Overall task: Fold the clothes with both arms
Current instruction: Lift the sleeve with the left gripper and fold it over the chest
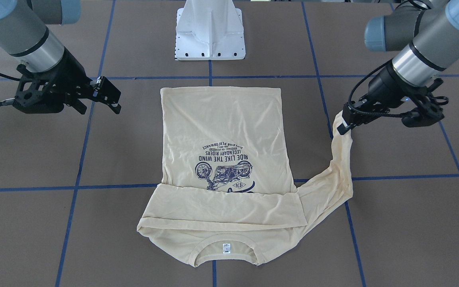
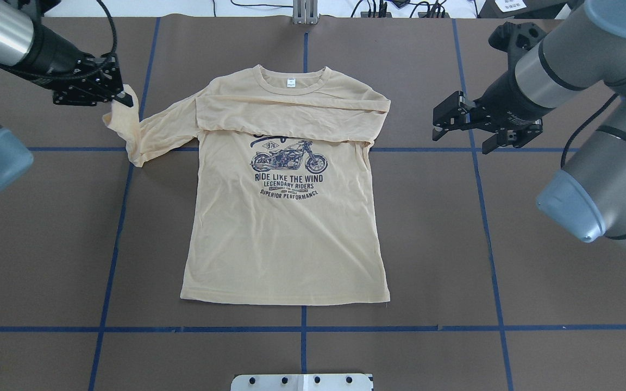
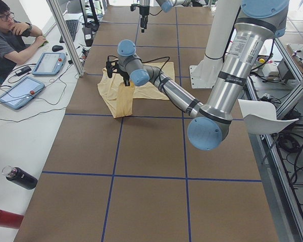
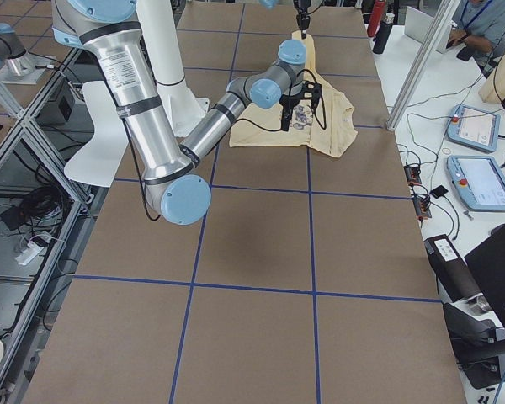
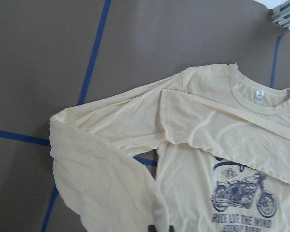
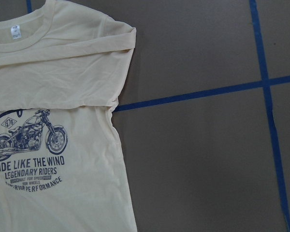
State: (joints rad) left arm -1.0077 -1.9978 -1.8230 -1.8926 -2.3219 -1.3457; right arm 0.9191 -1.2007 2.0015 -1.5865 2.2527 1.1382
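Left gripper (image 2: 124,100) is clamped on the sleeve (image 2: 131,133); lay it flat across the shirt (image 2: 286,233). Right gripper (image 2: 461,129) has its fingers apart.

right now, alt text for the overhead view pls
A cream long-sleeved shirt lies print-up on a brown table, one sleeve folded across its chest. The left gripper pinches the other sleeve's cuff; the right gripper hovers open beside it.

One fixed camera looks forward and down on the worktop (image 2: 47,244) from behind the base (image 1: 210,36); another faces it from across. Two look along from the ends. Wrist cameras sit close above, behind the fingers (image 2: 444,115), sharing the shirt (image 5: 203,121) collar.
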